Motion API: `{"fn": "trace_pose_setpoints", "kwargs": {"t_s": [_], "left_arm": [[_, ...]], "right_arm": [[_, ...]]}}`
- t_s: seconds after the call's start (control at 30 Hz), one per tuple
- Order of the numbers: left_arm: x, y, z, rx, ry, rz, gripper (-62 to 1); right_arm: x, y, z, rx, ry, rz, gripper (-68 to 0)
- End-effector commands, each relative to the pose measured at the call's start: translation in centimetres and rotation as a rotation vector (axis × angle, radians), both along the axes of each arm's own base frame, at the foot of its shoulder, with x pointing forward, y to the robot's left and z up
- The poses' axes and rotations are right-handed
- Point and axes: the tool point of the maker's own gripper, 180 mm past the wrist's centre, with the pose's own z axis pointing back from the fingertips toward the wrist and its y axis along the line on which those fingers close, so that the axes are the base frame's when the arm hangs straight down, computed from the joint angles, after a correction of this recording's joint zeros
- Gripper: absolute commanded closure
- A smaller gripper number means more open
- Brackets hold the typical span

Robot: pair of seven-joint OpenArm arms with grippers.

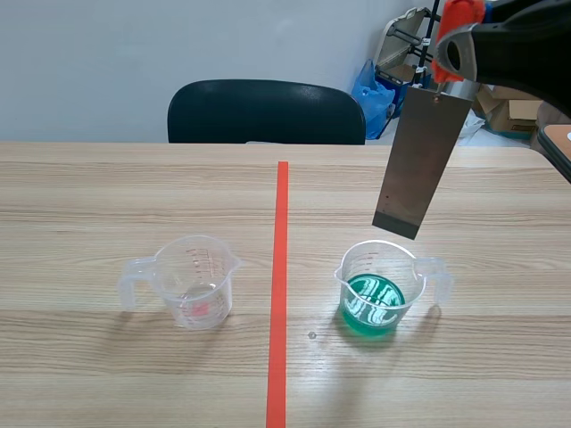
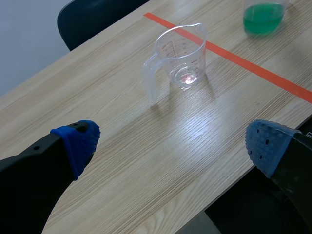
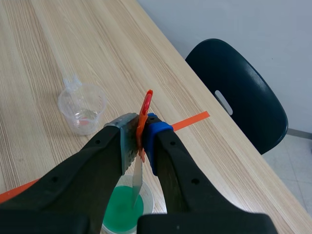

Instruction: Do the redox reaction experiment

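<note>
Gripper work at the bench: the right gripper (image 3: 139, 134) is closed on the top end of a metal plate (image 1: 421, 156), where an orange-red clip (image 3: 145, 109) sits between the fingers. The plate hangs below it with its long axis close to upright and slightly tilted. Its lower edge is just above the rim of the green-liquid beaker (image 1: 382, 290) and not yet in the liquid. Whether that edge is squarely over the mouth or a little to the far side is hard to judge. The coming move looks like the left gripper reaching for the empty beaker's handle, while the right arm holds the plate still. Across the tape line (image 1: 280, 267), the left gripper (image 2: 171, 144) hovers wide and holds nothing, with the empty clear beaker (image 2: 181, 61) ahead of it.
</note>
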Motion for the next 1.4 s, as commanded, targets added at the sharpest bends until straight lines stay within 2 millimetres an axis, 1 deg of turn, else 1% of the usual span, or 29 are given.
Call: {"fn": "trace_pose_setpoints", "kwargs": {"t_s": [0.0,0.1,0.2,0.23,0.37,0.43,0.5,0.63,0.7,0.8,0.83,0.87,1.0,1.03,1.07,1.23,1.37], "left_arm": [[0.2,-0.5,0.6,-0.025,-0.022,-0.006,-62.3],[0.2,-0.5,0.5,-0.021,-0.014,-0.013,-62.3],[-0.1,-0.9,0.0,-0.064,0.042,-0.057,-62.3],[0.3,-1.0,0.0,-0.092,0.049,-0.072,-62.3],[2.9,-1.5,0.8,-0.200,0.025,-0.132,-62.3],[4.4,-1.8,1.1,-0.226,-0.002,-0.157,-62.3],[5.8,-2.4,1.0,-0.235,-0.013,-0.186,-61.9],[8.3,-4.3,0.2,-0.240,-0.021,-0.249,-56.2],[9.5,-5.4,-0.1,-0.256,-0.027,-0.271,-55.0],[11.1,-7.1,-0.5,-0.283,-0.028,-0.307,-55.0],[11.6,-7.6,-0.6,-0.298,-0.026,-0.313,-53.9],[12.2,-8.1,-0.8,-0.317,-0.022,-0.314,-49.6],[14.2,-10.1,-1.2,-0.377,0.006,-0.345,-24.8],[14.5,-10.7,-1.1,-0.396,0.015,-0.365,-20.1],[14.8,-11.3,-1.2,-0.409,0.020,-0.385,-17.0],[16.7,-13.9,-2.3,-0.406,0.048,-0.417,-8.8],[18.6,-15.5,-2.6,-0.474,0.068,-0.391,-5.5]], "right_arm": [[-0.3,0.4,0.9,0.010,-0.027,0.026,-0.6],[-0.3,0.4,0.9,0.009,-0.027,0.026,-0.6],[-0.3,0.4,0.9,0.010,-0.027,0.026,-0.6],[-0.3,0.4,0.9,0.010,-0.027,0.026,-0.6],[-0.3,0.4,0.9,0.010,-0.027,0.026,-0.6],[-0.3,0.4,0.9,0.010,-0.027,0.026,-0.6],[-0.3,0.4,0.9,0.010,-0.027,0.026,-0.6],[-0.3,0.4,0.9,0.010,-0.027,0.026,-0.6],[-0.3,0.4,0.9,0.010,-0.027,0.026,-0.6],[-0.3,0.4,0.9,0.010,-0.027,0.026,-0.6],[-0.3,0.4,0.9,0.010,-0.027,0.026,-0.6],[-0.3,0.4,0.9,0.010,-0.027,0.026,-0.6],[-0.3,0.4,0.9,0.010,-0.027,0.026,-0.6],[-0.3,0.4,0.9,0.010,-0.027,0.026,-0.6],[-0.3,0.4,0.9,0.010,-0.027,0.026,-0.6],[-0.3,0.4,0.9,0.010,-0.027,0.026,-0.6],[-0.3,0.4,0.9,0.010,-0.027,0.026,-0.6]]}}
